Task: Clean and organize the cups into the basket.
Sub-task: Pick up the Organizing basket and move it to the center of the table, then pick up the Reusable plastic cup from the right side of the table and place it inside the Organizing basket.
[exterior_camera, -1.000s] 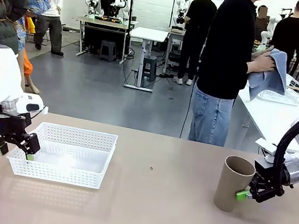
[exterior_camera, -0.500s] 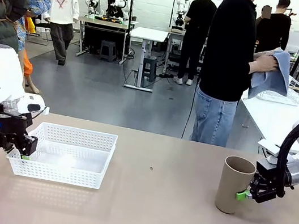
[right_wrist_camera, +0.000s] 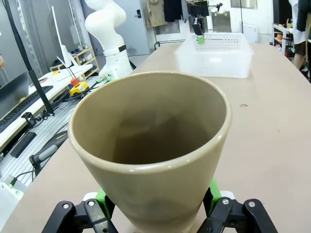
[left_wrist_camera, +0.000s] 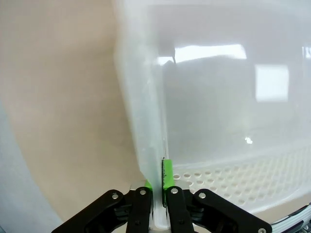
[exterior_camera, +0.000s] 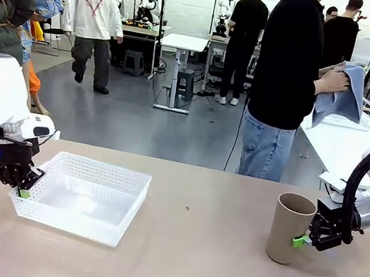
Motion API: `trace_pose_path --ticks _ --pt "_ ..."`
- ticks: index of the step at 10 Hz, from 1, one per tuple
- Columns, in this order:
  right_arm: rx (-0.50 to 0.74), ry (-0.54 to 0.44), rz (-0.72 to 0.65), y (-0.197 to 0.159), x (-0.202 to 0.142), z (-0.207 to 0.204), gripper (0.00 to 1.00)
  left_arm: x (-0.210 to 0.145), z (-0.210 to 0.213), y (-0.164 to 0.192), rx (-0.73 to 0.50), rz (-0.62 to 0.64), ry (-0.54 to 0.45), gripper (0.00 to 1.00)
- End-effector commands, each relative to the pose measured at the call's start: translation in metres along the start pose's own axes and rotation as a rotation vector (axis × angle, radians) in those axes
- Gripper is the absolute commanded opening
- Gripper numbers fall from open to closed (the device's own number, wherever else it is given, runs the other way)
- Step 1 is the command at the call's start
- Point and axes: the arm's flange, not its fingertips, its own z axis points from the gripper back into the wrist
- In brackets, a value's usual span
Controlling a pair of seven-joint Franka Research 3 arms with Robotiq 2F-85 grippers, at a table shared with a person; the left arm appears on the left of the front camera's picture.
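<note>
Tan cup (exterior_camera: 289, 227) is standing at the desk's (exterior_camera: 185, 266) 3 o'clock with the right tool (exterior_camera: 303, 239) pinching it, while the left tool (exterior_camera: 21, 186) is pinching the wall of the white lattice basket (exterior_camera: 72, 219) at 9 o'clock, with no cup stowed yet.

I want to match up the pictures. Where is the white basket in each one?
Front view: basket at lower left, on the table.
Left wrist view: basket close up, across the middle and right.
Right wrist view: basket far off at the top, beyond the cup.
Shared landmark: the left gripper, clamped on the basket's wall.
</note>
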Motion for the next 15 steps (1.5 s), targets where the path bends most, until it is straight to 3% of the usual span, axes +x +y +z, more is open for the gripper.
trace_pose_path --ticks 1,3,4,5,9,12,15 --pt "-0.016 -0.014 0.023 0.0 0.001 0.001 0.0 0.0 0.002 -0.001 -0.003 0.02 0.005 0.0" --pt "-0.034 -0.021 0.033 0.007 0.001 0.005 0.0 0.001 0.0 -0.003 0.005 0.037 -0.022 0.0" --pt "-0.067 -0.018 0.037 0.013 0.006 0.007 0.25 0.002 0.002 -0.006 0.011 0.072 -0.012 0.0" --pt "-0.093 -0.024 0.018 0.023 0.018 0.009 0.74 0.003 0.005 -0.013 0.009 0.098 -0.014 0.0" --pt "-0.236 -0.036 0.037 0.087 0.095 0.024 0.74 0.011 0.013 -0.081 0.072 0.174 -0.052 0.0" --pt "-0.314 -0.044 0.066 0.121 0.142 0.035 0.74 0.01 0.014 -0.135 0.121 0.069 -0.066 0.0" --pt "-0.354 -0.074 0.033 0.126 0.158 0.048 0.74 0.015 0.031 -0.206 0.145 0.015 -0.114 0.0"
